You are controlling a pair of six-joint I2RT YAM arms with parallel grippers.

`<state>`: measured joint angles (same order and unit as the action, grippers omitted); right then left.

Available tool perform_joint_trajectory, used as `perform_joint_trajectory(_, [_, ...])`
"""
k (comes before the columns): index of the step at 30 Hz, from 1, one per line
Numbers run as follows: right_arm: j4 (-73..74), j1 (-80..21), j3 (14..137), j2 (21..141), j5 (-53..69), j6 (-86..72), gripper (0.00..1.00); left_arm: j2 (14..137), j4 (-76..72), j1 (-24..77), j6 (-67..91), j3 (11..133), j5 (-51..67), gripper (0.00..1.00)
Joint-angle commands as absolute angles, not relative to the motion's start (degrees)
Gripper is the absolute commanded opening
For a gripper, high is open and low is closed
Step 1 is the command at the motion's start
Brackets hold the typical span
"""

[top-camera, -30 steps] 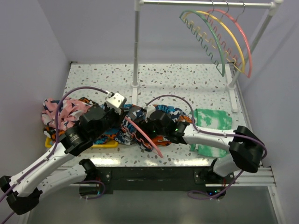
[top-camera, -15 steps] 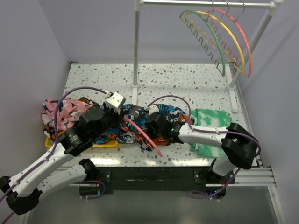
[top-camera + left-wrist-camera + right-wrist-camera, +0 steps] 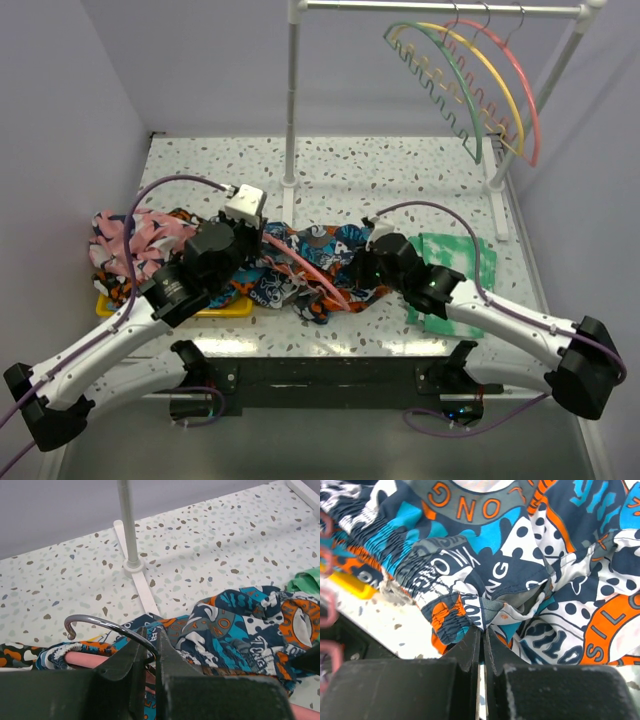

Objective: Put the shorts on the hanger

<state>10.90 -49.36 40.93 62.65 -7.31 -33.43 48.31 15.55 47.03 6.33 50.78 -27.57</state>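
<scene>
The shorts (image 3: 310,262), in an orange, teal, navy and white print, lie bunched at the table's front middle. Across them rests the coral-pink hanger (image 3: 305,275), lying diagonally. My left gripper (image 3: 258,232) is shut on the hanger's metal hook (image 3: 95,620); in the left wrist view the left gripper (image 3: 151,632) pinches the wire, with the pink arm (image 3: 80,660) below. My right gripper (image 3: 358,268) is shut on the shorts. In the right wrist view the right gripper (image 3: 482,630) clamps a fold of the shorts (image 3: 495,555).
A white rack (image 3: 292,100) at the back carries a green hanger (image 3: 440,60), a yellow hanger (image 3: 490,70) and another pink one (image 3: 522,85). A pink-and-navy garment (image 3: 130,235) and a yellow flat object (image 3: 225,308) lie left. A green tie-dye cloth (image 3: 460,250) lies right.
My right gripper has closed on the shorts and drawn them rightward as its arm swung out to the right. The left gripper holds the hook and has shifted slightly back.
</scene>
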Motion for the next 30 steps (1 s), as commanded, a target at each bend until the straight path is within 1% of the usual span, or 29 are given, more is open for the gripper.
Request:
perform_joint_trajectory(1, [17.74, -48.52, 40.34, 57.58, -5.54, -34.36, 0.00, 48.43, 7.83, 46.76, 4.75, 53.09, -38.48, 0.00])
perform_joint_trajectory(7, [21.26, -48.34, 40.17, 53.01, -2.64, -35.33, 0.00, 48.08, 3.09, 46.76, 4.92, 51.95, -40.78, 0.00])
perform_joint_trajectory(12, [21.36, -48.16, 39.46, 52.82, -0.18, -35.51, 0.00, 48.34, -1.23, 46.76, 4.75, 51.33, -38.23, 0.00])
perform_joint_trajectory(20, [23.20, -47.46, 40.86, 51.85, 2.98, -36.74, 0.00, 47.73, -6.32, 46.76, 0.44, 48.52, -41.57, 0.00])
perform_joint_trajectory(23, [25.22, -45.71, 41.48, 51.25, 4.04, -37.27, 0.00, 47.29, -9.22, 46.67, -2.18, 47.20, -42.10, 0.00])
perform_joint_trajectory(30, [29.17, -37.80, 41.84, 48.69, 8.35, -37.62, 0.00, 45.62, -13.88, 46.76, -5.09, 44.04, -43.59, 0.00])
